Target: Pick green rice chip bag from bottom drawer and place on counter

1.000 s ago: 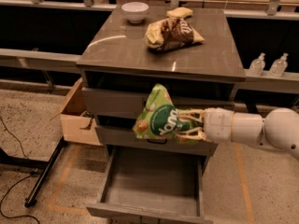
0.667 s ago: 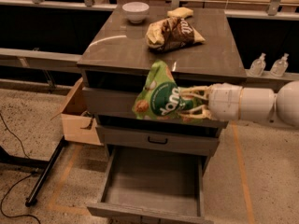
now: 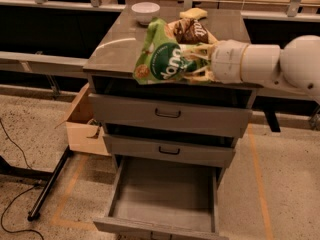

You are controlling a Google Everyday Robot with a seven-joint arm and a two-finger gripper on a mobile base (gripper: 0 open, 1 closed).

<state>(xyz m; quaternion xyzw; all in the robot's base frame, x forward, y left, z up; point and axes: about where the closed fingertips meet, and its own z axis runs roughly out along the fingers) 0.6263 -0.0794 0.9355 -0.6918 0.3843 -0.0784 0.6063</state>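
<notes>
My gripper (image 3: 192, 63) comes in from the right and is shut on the green rice chip bag (image 3: 161, 58), a light-green glossy bag with a dark green round logo. It holds the bag in the air over the front edge of the counter (image 3: 120, 46), the glossy grey-brown top of the cabinet. The bottom drawer (image 3: 162, 194) is pulled open below, and its plain grey inside holds nothing.
A brown-and-yellow snack bag (image 3: 192, 30), a yellow sponge-like piece (image 3: 194, 13) and a white bowl (image 3: 145, 10) sit on the counter behind the held bag. Two shut drawers with black handles (image 3: 168, 114) are above the open one. A cardboard box (image 3: 85, 124) stands left of the cabinet.
My gripper has lifted the green bag from in front of the upper drawers up to counter height.
</notes>
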